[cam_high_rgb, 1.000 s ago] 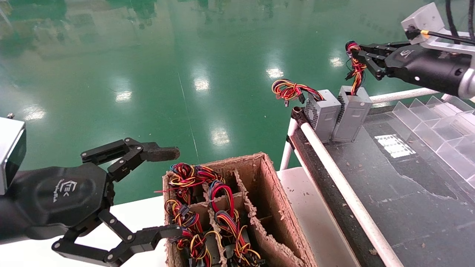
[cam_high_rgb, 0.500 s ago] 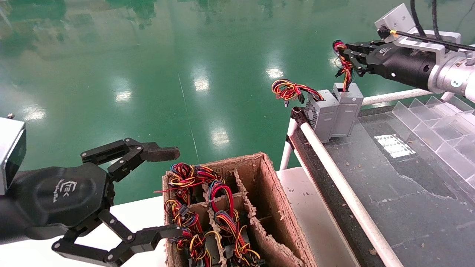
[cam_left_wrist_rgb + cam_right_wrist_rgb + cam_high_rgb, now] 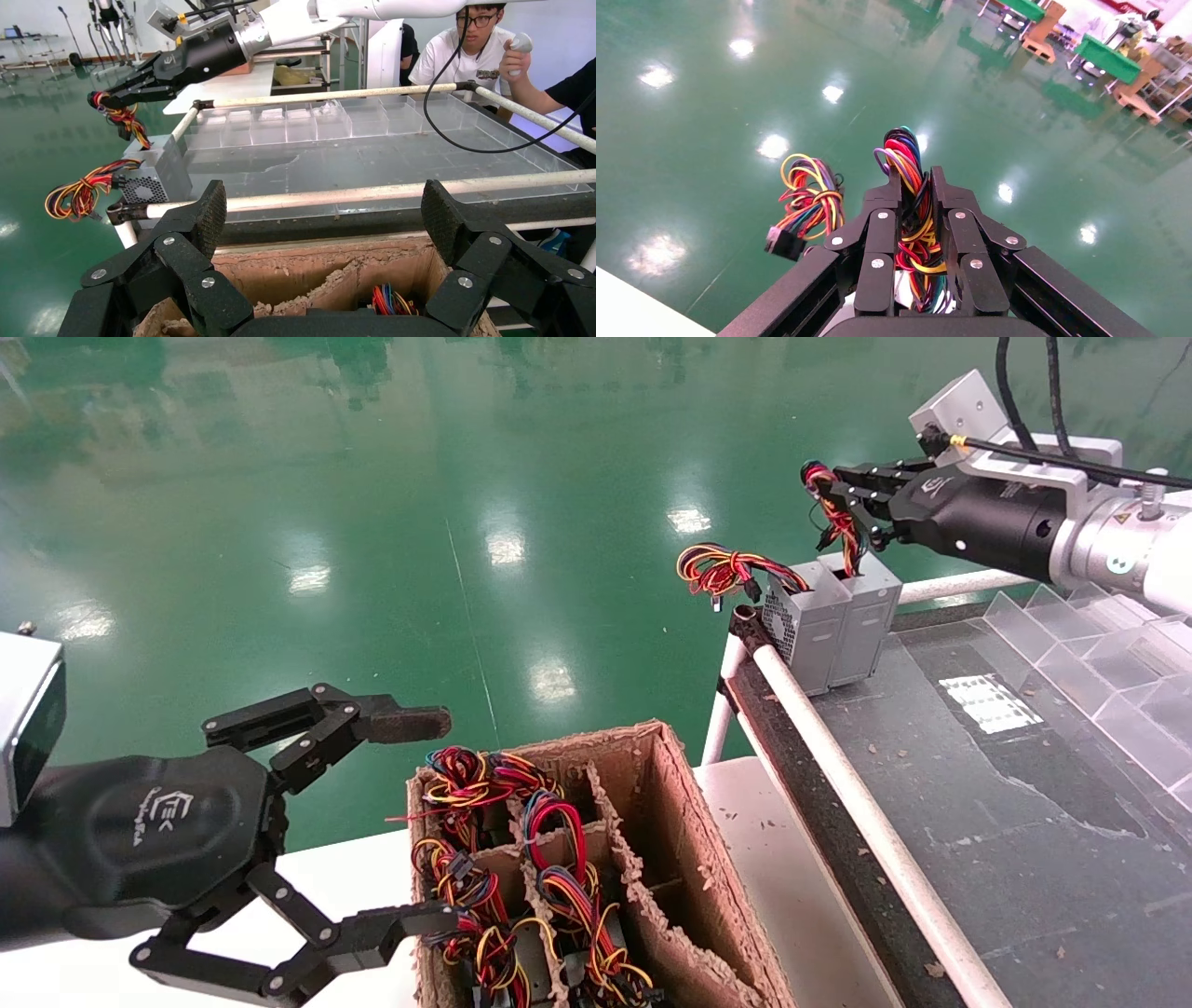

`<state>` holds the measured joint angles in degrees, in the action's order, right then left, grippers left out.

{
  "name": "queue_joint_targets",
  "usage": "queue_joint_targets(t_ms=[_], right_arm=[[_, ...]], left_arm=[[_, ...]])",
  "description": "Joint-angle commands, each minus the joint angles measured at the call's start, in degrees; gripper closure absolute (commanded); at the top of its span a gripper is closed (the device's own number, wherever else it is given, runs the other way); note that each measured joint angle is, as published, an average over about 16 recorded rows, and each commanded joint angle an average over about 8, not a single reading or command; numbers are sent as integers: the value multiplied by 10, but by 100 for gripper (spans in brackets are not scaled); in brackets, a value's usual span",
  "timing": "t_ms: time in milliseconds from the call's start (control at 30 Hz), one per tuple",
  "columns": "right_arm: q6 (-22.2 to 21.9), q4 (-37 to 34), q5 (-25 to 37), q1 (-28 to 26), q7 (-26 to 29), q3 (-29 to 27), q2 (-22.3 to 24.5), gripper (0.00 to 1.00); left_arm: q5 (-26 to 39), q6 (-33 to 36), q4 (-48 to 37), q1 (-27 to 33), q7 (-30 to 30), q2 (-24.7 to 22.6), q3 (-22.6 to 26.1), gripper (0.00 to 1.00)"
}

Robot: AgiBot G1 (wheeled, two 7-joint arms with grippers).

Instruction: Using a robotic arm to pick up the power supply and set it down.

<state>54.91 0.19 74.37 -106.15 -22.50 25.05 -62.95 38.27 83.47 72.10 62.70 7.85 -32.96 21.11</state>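
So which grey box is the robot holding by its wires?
Look at the dark table, at its far corner, where two grey boxes stand together. It's the plain box, whose wires run up into the right hand; its neighbour has a vent grille.

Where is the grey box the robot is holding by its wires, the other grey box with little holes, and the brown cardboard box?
power supply (image 3: pixel 868 626), head view, plain grey side.
vented grey box (image 3: pixel 780 619), head view, perforated grille.
cardboard box (image 3: pixel 691 845), head view, inner right wall.

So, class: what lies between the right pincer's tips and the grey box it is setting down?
Only the box's own wire bundle, clamped in the right pincer above the power supply, per the head view.
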Motion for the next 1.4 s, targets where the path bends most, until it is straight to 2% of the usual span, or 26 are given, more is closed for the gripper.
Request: queue_joint_targets(t_ms=[33, 567, 967, 1133, 1400], right_arm=[[3, -2, 0, 1, 1, 0, 0, 0], [36, -2, -4, 1, 7, -3, 10, 0], [101, 1, -50, 0, 30, -34, 37, 0], [116, 31, -65, 18, 43, -39, 49, 0], [142, 126, -100, 76, 82, -46, 80, 0]], left_arm=[[0, 0, 0, 0, 0, 0, 0, 0], [0, 0, 0, 0, 0, 0, 0, 0], [0, 0, 0, 0, 0, 0, 0, 0], [0, 0, 0, 0, 0, 0, 0, 0], [0, 0, 0, 0, 0, 0, 0, 0]])
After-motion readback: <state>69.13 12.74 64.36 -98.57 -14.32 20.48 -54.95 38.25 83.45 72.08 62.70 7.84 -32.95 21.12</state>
